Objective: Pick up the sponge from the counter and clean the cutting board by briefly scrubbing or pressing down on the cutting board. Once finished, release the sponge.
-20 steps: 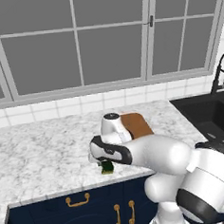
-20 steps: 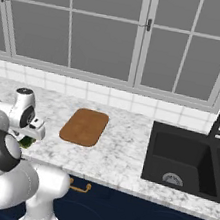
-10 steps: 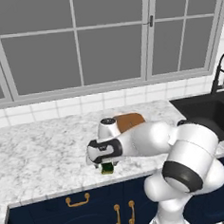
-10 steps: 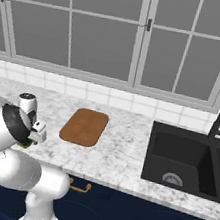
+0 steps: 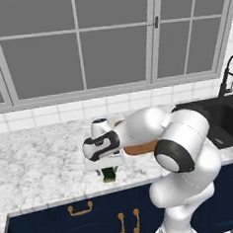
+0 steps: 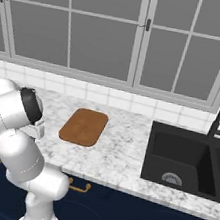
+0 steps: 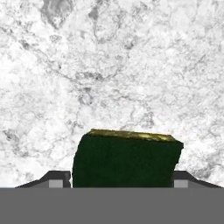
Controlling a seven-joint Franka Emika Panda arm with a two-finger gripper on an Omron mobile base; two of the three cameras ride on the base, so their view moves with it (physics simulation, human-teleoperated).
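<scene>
1. Grasp step — the gripper [image 7: 116,183] straddles the sponge [image 7: 126,158], a tip at each side; whether it is clamped yet I cannot tell.
2. The sponge sits on the counter [image 5: 38,166], just beside the cutting board [image 6: 84,127].
3. Next — secure the grip, lift, carry it onto the board.

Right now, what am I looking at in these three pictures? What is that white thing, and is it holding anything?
The white thing is a robot arm in a simulated kitchen. Two pictures come from cameras riding on its base, behind it to its left and right. The third comes from a camera on its hand, looking down along the pincer. On the marble counter lies a brown wooden cutting board, beside a black sink. The small dark green sponge sits near the counter's front edge, between the pincer's two dark fingertips. The fingertips flank it closely, but whether they already grip it cannot be told.
</scene>
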